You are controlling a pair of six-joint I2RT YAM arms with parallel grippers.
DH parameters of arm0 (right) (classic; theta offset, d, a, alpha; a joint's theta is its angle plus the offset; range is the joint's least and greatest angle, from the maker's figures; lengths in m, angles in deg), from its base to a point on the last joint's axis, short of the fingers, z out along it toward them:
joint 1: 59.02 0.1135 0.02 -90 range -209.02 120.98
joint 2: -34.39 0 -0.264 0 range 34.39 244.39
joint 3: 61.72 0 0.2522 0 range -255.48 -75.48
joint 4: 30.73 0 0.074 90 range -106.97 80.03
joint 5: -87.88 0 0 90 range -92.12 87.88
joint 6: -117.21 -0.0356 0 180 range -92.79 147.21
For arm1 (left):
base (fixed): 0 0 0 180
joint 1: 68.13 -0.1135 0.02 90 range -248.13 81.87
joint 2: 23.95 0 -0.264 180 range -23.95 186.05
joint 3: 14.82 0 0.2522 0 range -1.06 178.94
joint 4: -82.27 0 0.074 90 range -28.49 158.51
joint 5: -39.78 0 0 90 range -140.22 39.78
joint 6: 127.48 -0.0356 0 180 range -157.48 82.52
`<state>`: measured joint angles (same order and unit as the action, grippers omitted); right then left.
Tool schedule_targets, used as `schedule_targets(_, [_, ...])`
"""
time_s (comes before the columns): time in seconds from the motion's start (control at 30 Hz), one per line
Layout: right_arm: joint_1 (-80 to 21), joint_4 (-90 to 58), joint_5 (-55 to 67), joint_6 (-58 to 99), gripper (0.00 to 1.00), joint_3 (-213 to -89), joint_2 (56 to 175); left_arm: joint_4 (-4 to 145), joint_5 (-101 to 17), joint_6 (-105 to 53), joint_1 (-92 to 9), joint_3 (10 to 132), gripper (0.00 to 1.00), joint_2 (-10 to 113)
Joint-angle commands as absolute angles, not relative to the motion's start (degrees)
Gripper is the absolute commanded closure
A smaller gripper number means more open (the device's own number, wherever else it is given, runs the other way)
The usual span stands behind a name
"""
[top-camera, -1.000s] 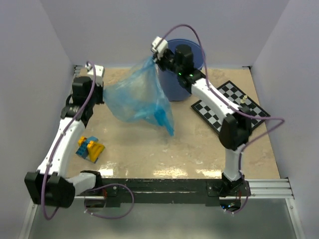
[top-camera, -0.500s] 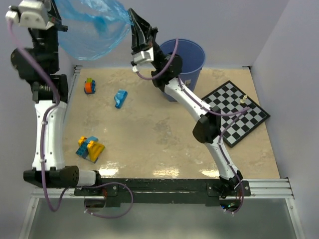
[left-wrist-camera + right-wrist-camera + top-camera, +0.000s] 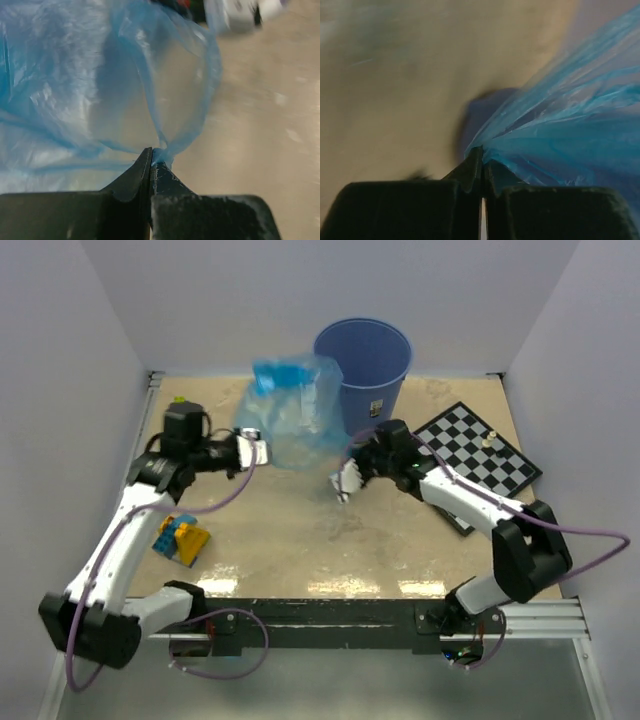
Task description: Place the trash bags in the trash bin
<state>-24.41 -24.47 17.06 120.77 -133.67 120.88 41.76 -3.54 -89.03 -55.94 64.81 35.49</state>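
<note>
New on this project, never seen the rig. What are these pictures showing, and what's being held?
Two small robot arms are bolted at the near edge of a table, each ending in a two-finger gripper. The wide picture comes from a fixed camera above and behind them. The other two come from a camera on each wrist, looking out over that arm's gripper. On the table: a blue bin at the back, a chessboard on the right, toy blocks on the left. The left gripper and the right gripper are both shut on one thin blue plastic bag, holding it between them beside the bin, not in it.
</note>
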Motion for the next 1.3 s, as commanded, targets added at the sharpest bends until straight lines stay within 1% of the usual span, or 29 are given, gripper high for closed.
schedule_targets(0.0, [-29.0,27.2,26.5,113.9,1.00,-134.6,99.8,12.8,-1.4,-89.3,-52.8,65.2,1.00,36.7])
schedule_targets(0.03, [-29.0,21.9,27.7,107.3,1.00,-133.9,95.6,19.7,-0.6,-84.0,-52.8,63.4,1.00,33.7])
schedule_targets(0.07, [-29.0,12.8,28.3,102.0,1.00,-132.6,91.2,29.4,-1.5,-75.2,-52.8,60.1,1.00,30.7])
schedule_targets(0.1, [-29.0,6.7,28.5,97.2,1.00,-131.1,87.2,38.6,-6.5,-64.8,-52.8,56.5,1.00,25.9])
schedule_targets(0.13, [-29.0,0.4,27.5,92.5,1.00,-130.2,85.6,47.5,-10.5,-57.9,-52.8,52.7,1.00,23.1])
schedule_targets(0.2, [-29.0,-8.1,25.1,83.8,1.00,-130.8,86.1,56.2,-19.9,-49.5,-52.8,48.0,1.00,19.3])
schedule_targets(0.27, [-29.0,-13.1,20.8,72.9,1.00,-134.6,90.3,56.9,-30.1,-45.1,-52.9,48.2,1.00,19.9])
schedule_targets(0.33, [-29.0,-13.0,17.0,62.9,1.00,-141.8,96.9,53.7,-38.4,-42.7,-53.2,50.8,1.00,22.6])
schedule_targets(0.43, [-29.0,-7.5,19.3,52.7,1.00,-154.4,108.3,52.5,-48.7,-38.7,-53.4,53.2,1.00,24.8])
schedule_targets(0.53, [-28.9,-7.5,22.5,42.3,1.00,-162.8,118.5,55.8,-50.0,-36.4,-54.1,53.5,1.00,25.4])
schedule_targets(0.57, [-28.8,-8.4,22.2,38.2,0.95,-164.8,121.5,56.8,-50.0,-36.2,-54.4,53.5,1.00,25.8])
schedule_targets(0.6, [-28.8,-9.0,19.9,34.9,0.92,-168.0,125.2,57.4,-52.6,-36.2,-54.8,53.7,1.00,26.7])
schedule_targets(0.63, [-28.8,-9.1,17.2,32.1,1.00,-171.6,129.2,58.0,-53.8,-36.8,-55.4,54.1,1.00,27.4])
schedule_targets(0.67, [-28.8,-8.7,16.9,31.5,1.00,-175.6,132.9,58.4,-55.8,-37.2,-56.3,54.8,1.00,28.7])
schedule_targets(0.73, [-28.8,-6.6,13.3,33.3,1.00,-186.3,143.7,61.0,-58.1,-40.5,-60.5,56.2,1.00,32.2])
schedule_targets(0.77, [-28.8,-5.6,12.0,34.3,1.00,-193.3,148.1,62.6,-56.7,-40.4,-64.5,57.3,1.00,34.6])
schedule_targets(0.8, [-28.7,-4.8,10.6,36.1,1.00,-203.3,153.4,64.6,-55.4,-39.6,-67.7,59.0,1.00,37.0])
schedule_targets(0.87, [-27.9,-5.4,5.5,43.0,1.00,-219.3,163.2,67.0,-55.8,-38.4,-72.6,65.6,1.00,45.3])
schedule_targets(0.9, [-27.4,-8.7,2.8,47.6,1.00,-226.3,167.5,67.6,-55.7,-38.0,-74.1,71.0,1.00,49.4])
schedule_targets(0.93, [-26.9,-13.8,-0.2,52.0,1.00,-230.0,170.0,67.5,-55.1,-38.0,-74.9,77.0,1.00,52.6])
schedule_targets(0.97, [-26.1,-23.7,-1.9,57.9,1.00,-229.6,170.7,67.5,-54.8,-38.0,-75.4,82.4,1.00,55.8])
schedule_targets(1.0, [-25.3,-35.0,-4.4,64.5,1.00,-225.7,169.7,67.5,-54.2,-38.0,-75.6,88.6,1.00,58.3])
schedule_targets(1.03, [-24.5,-49.6,-3.9,71.1,1.00,-219.7,167.7,70.2,-53.1,-38.0,-75.8,93.7,1.00,60.8])
schedule_targets(1.07, [-24.0,-61.6,-2.3,78.5,1.00,-216.3,167.0,71.7,-52.3,-38.4,-75.7,99.2,1.00,62.5])
schedule_targets(1.1, [-23.4,-68.1,2.2,83.4,1.00,-217.3,167.9,73.3,-51.6,-38.6,-75.8,104.0,1.00,64.0])
schedule_targets(1.2, [-21.5,-73.3,11.2,91.3,1.00,-233.0,173.9,85.1,-45.2,-38.5,-75.8,111.3,1.00,64.0])
schedule_targets(1.23, [-20.6,-76.9,13.8,93.5,1.00,-233.3,174.0,90.7,-42.5,-38.9,-75.7,111.5,1.00,62.8])
schedule_targets(1.27, [-19.7,-80.7,16.2,96.0,1.00,-230.2,172.3,96.7,-38.7,-39.1,-75.8,110.4,1.00,61.2])
